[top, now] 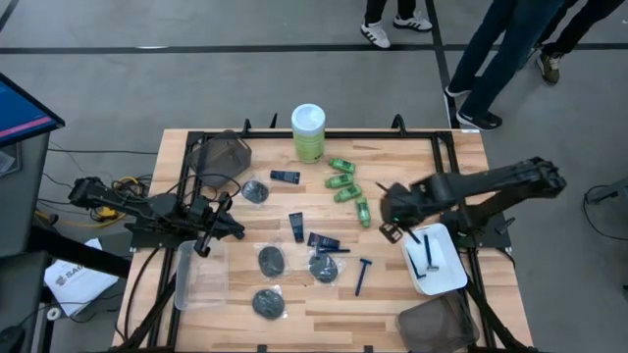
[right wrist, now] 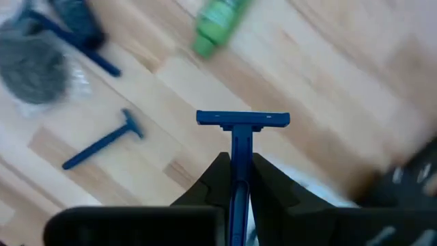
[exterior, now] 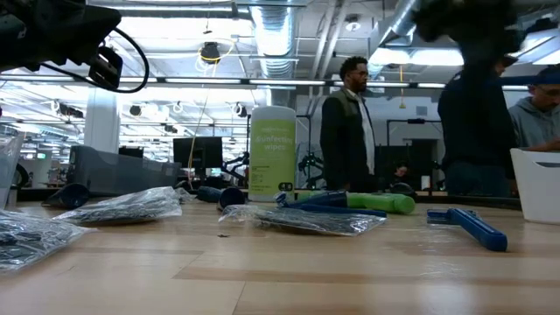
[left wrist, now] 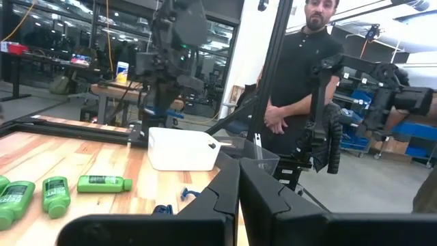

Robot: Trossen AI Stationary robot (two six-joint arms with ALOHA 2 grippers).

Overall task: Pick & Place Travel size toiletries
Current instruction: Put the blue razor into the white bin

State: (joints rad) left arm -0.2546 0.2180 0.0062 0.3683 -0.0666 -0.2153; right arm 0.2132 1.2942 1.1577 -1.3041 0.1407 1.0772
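Travel size toiletries lie about the table's middle: green bottles [top: 343,181], dark tubes [top: 296,227], black discs [top: 271,260] and two blue razors [top: 363,277]. Another blue razor [right wrist: 243,118] is held above the wood by my right gripper [right wrist: 239,160], which is shut on it and points down, right of the bottles and beside the white tray [top: 446,279]. Two further razors lie in that tray. My left gripper [left wrist: 239,184] waits shut at the table's left side [top: 206,240], holding nothing. My right gripper pinches the razor's thin handle [right wrist: 240,143] between its two fingers, which lie along the handle. The fingers point down from above. The razor is lifted clear of the table, its crossbar head [right wrist: 243,118] sticking out beyond the fingertips toward the wood.
A tall green canister with a white lid [top: 308,132] stands at the far edge. A clear tray [top: 201,275] sits near the left arm. Dark bins stand at the far left [top: 224,152] and near right [top: 437,324]. People stand beyond the table's far edge [exterior: 350,122].
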